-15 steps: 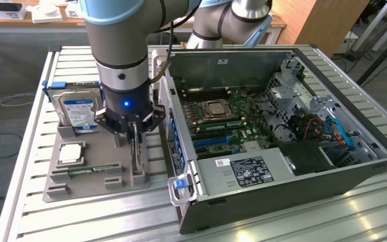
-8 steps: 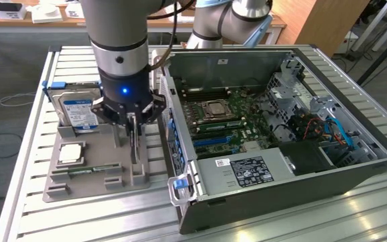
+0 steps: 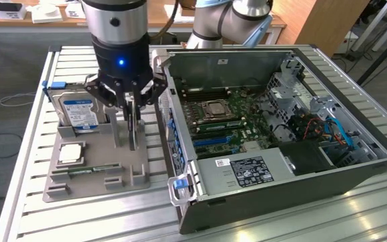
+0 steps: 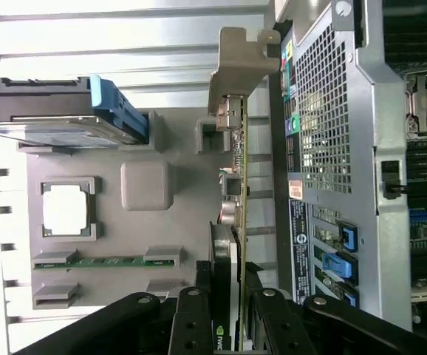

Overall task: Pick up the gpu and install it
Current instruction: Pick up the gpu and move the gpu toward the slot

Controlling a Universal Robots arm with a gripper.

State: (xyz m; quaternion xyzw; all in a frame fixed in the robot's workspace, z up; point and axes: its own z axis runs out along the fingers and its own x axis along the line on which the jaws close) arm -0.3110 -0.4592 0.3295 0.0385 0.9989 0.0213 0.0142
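Note:
The gpu (image 3: 135, 128) hangs on edge above the grey holder (image 3: 92, 184), just beside the open computer case (image 3: 355, 176). In the wrist view the gpu (image 4: 236, 170) is a thin board seen edge-on, with its silver bracket (image 4: 239, 66) at the far end and the black cooler face near the fingers. My gripper (image 3: 131, 103) hangs straight above the card. Its black fingers (image 4: 191, 318) press against both faces, so my gripper (image 4: 227, 296) is shut on the card. The card's lower edge no longer rests in the holder.
A hard drive with a blue-white label (image 3: 79, 108) stands in the holder at the exterior view's left. In front of it lie a processor chip (image 3: 70, 153) and a green memory stick (image 3: 86, 171). Inside the case, the motherboard has blue slots (image 3: 213, 141).

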